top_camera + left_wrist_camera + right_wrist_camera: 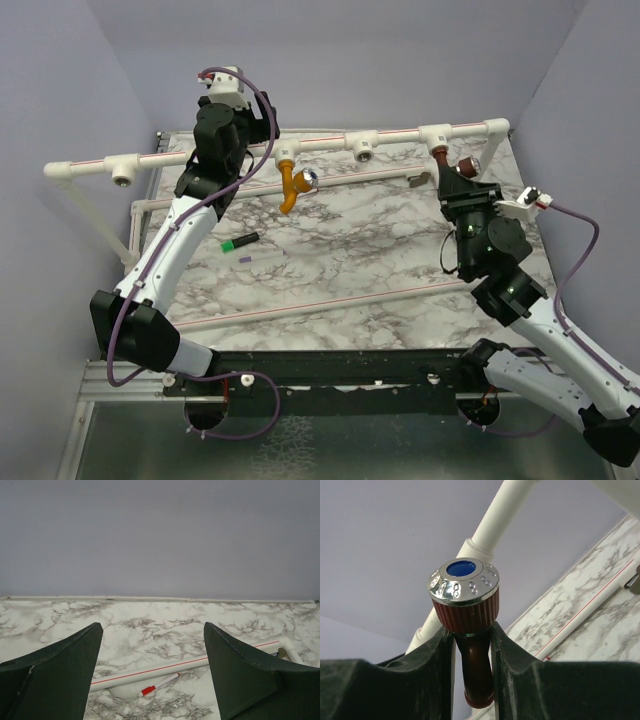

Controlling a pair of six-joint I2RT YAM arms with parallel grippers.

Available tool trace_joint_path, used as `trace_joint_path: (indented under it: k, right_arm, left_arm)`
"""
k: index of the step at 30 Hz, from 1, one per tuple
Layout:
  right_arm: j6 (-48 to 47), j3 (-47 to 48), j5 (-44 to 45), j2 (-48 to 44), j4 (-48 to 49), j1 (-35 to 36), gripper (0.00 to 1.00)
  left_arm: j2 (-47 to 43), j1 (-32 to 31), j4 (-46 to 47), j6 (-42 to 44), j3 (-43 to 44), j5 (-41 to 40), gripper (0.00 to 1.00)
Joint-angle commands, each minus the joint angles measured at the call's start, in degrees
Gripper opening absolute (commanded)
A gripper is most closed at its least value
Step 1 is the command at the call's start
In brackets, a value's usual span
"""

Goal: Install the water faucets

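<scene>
The right jaws pinch narrow on the brown faucet (468, 617), just under its shiny silver knob, by the right end of the white pipe (320, 143). The left jaws stand wide open, holding nothing. The orange faucet (291, 188) hangs from the pipe's middle, above the marble tabletop (380, 250). The wall (160, 530) behind is grey-purple.

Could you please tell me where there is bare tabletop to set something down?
The marble tabletop is bare between the green marker pen, the orange-yellow curved tap and the right gripper. The far edge under the white pipe rail is crowded.
</scene>
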Motion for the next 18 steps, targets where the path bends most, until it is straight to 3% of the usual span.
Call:
trace_joint_path:
  k: [1, 5, 11, 18]
  right_arm:
    - [26.2, -1.3, 0.6, -2.0, -5.4, 0.9, 0.00]
    - [34.3, -1.1, -3.1, -1.4, -6.7, 0.9, 0.01]
    - [34.8, 2.3, -4.5, 0.2, -10.5, 0.9, 0.01]
    - [33.5, 2.0, -2.2, -2.2, -16.2, 0.9, 0.31]
  left_arm:
    - [5.8, -1.5, -14.1, -1.0, -5.1, 7.7, 0.84]
    - [6.1, -1.5, -14.0, -1.1, -5.1, 7.8, 0.83]
    - [5.8, -1.5, -14.0, -1.0, -5.1, 7.5, 0.83]
    - [6.2, -1.5, -14.0, -1.1, -5.1, 7.8, 0.84]
